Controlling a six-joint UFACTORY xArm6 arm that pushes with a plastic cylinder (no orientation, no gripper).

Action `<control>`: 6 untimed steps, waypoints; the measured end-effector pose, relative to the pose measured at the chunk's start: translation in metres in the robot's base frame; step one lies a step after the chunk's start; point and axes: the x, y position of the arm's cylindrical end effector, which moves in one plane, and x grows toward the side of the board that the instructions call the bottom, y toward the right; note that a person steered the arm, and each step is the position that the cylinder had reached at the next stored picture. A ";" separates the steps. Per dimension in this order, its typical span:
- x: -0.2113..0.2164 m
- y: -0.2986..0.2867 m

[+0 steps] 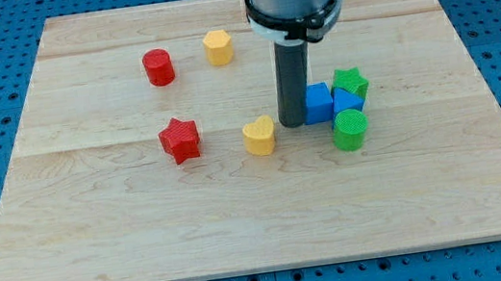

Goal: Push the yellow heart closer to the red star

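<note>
Yellow heart [260,135] is seen near the middle of the worktop [100,248], a little toward the view's bottom. Red star [179,138] lies to its left in the view, near but apart, roughly on the same row, bare wood between them. My tip [294,123] is placed just beside the heart on its right side in the view, touching or nearly so; actual contact cannot be told. So the heart sits between tip and star, all three roughly in one line, which is judged the key relation: a push toward the view's left would carry the heart straight at the star. The heart's point is faced toward the view's bottom, lobes toward the top, so a sideways push may be expected to turn it slightly. No jaws are fitted on this rig, only the rod, so no apart or together state can be reported. Just right of the rod a cluster is found: two blue blocks [318,103], shapes not clear, a green star [351,82] behind them, a green cylinder [350,130] in front. Toward the view's top left, a red cylinder [158,67] and a yellow hexagon-like block [218,47] are seen, well apart from the push line. Task is judged not yet done.
</note>
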 end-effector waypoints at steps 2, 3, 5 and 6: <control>0.013 -0.015; 0.013 -0.036; 0.013 -0.074; 0.013 -0.088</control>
